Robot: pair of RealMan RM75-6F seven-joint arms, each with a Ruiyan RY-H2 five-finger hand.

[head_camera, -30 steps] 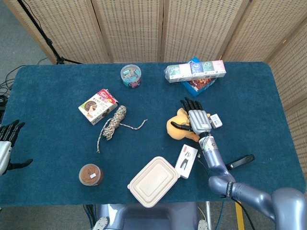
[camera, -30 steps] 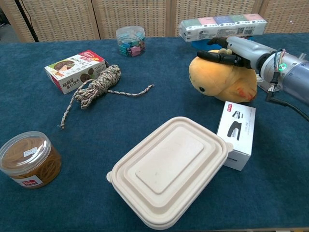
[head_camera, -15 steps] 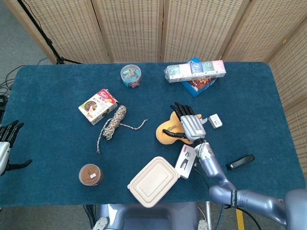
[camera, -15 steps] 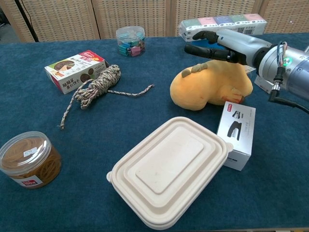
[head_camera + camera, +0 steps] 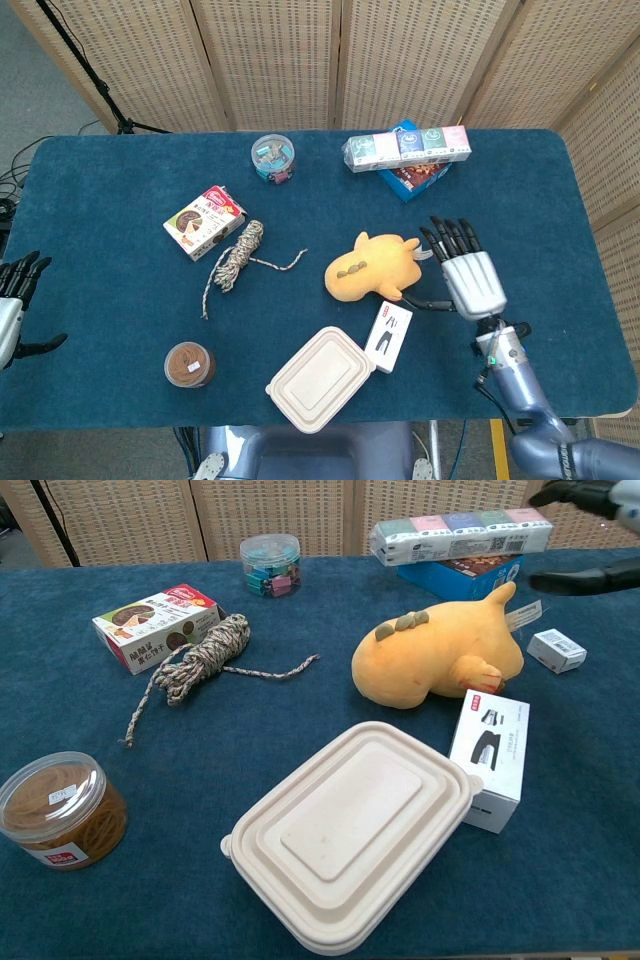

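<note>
- Head view: my right hand [image 5: 470,278] is up off the blue felt table [image 5: 100,200], fingers spread wide, nothing in it. It hovers just beside the yellow plush duck toy [image 5: 370,268], not touching as far as I can tell.
- The duck lies on its belly around the middle of the table, a bit toward the right edge, just above the small white carton with a black tool printed on it [image 5: 388,336].
- My left hand [image 5: 12,300] sits over the left edge, fingers apart, holding nothing.
- Near the front edge there's the beige lidded takeaway container [image 5: 322,378] touching that white carton, and the round clear tub with brown contents [image 5: 189,364] toward the front-left corner.
- Chest view: only dark fingertips [image 5: 585,578] of the right hand show at the top right corner, well apart from the duck [image 5: 440,658].
- A coil of speckled rope [image 5: 200,656] lies left of the duck, beside a flat snack box with chocolate rounds printed on it [image 5: 158,625].
- A tiny white box [image 5: 556,649] sits near the right edge, beside the duck.
</note>
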